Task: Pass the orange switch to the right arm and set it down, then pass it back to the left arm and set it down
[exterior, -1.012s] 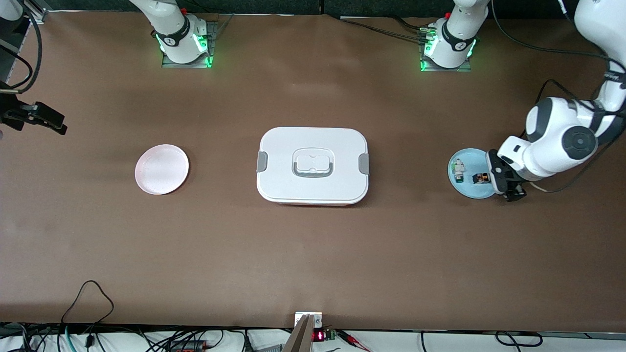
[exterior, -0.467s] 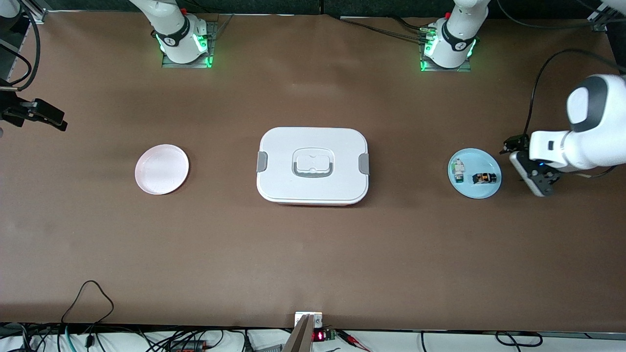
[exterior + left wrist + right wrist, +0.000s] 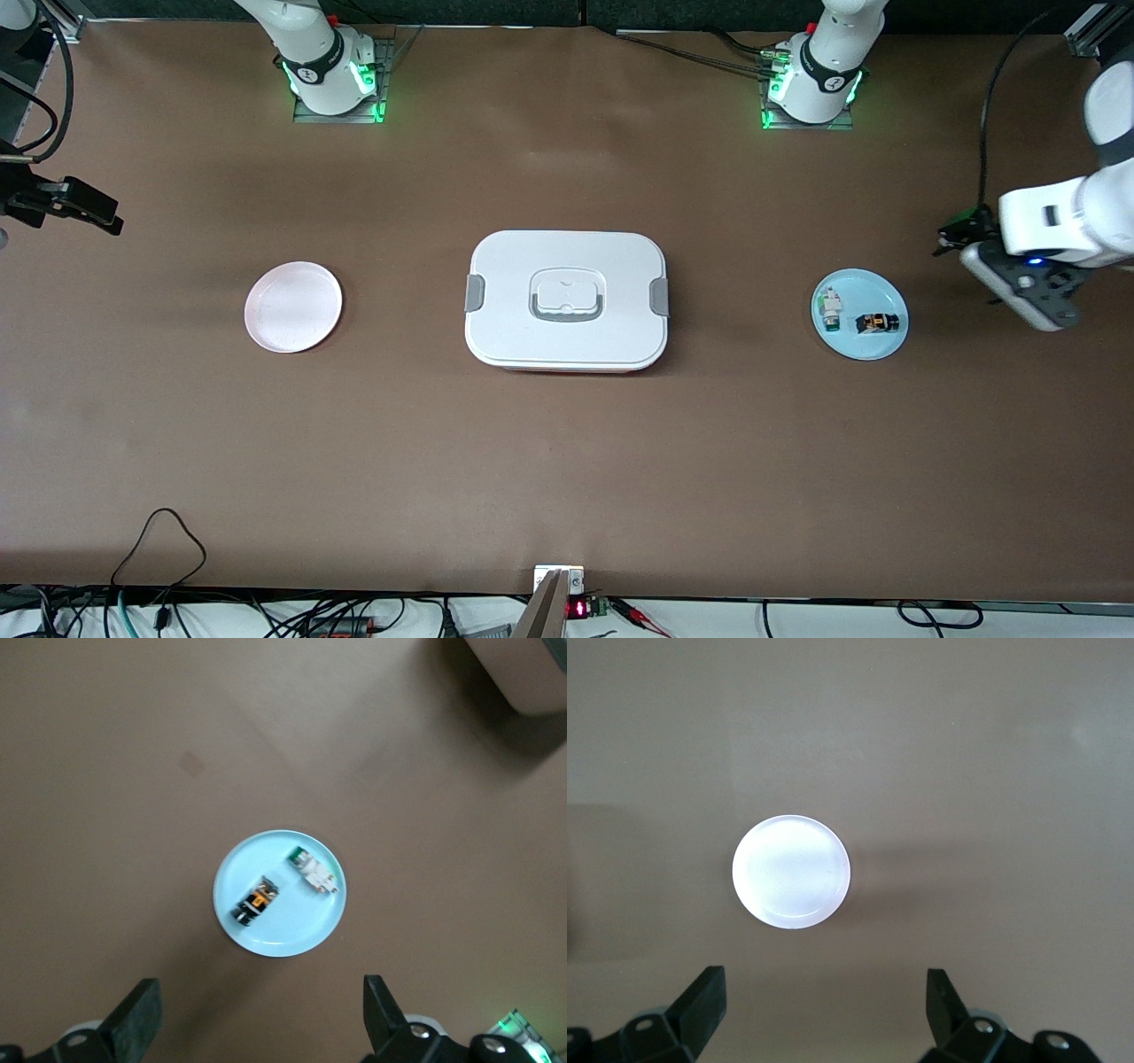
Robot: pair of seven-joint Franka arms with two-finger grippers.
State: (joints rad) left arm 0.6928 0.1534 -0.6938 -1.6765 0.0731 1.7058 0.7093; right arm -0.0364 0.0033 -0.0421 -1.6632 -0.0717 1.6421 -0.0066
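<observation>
The orange switch (image 3: 873, 323) lies on its side on a pale blue plate (image 3: 873, 347) toward the left arm's end of the table. In the left wrist view the switch (image 3: 256, 901) lies on the plate (image 3: 285, 930) next to a white-and-green component (image 3: 314, 870). My left gripper (image 3: 962, 237) hangs open and empty over bare table beside that plate (image 3: 260, 1017). The white lidded box (image 3: 567, 301) stands mid-table. Over the right arm's end of the table, my right gripper (image 3: 104, 219) is open and empty (image 3: 826, 1005).
An empty pink plate (image 3: 293, 307) sits between the box and the right gripper, and it also shows in the right wrist view (image 3: 791, 871). A corner of the box (image 3: 532, 669) shows in the left wrist view. Cables lie along the table's edge nearest the front camera.
My left arm has swung away from the blue plate toward the table's end, uncovering the plate and the switch. The right gripper has barely moved. Both stayed open.
</observation>
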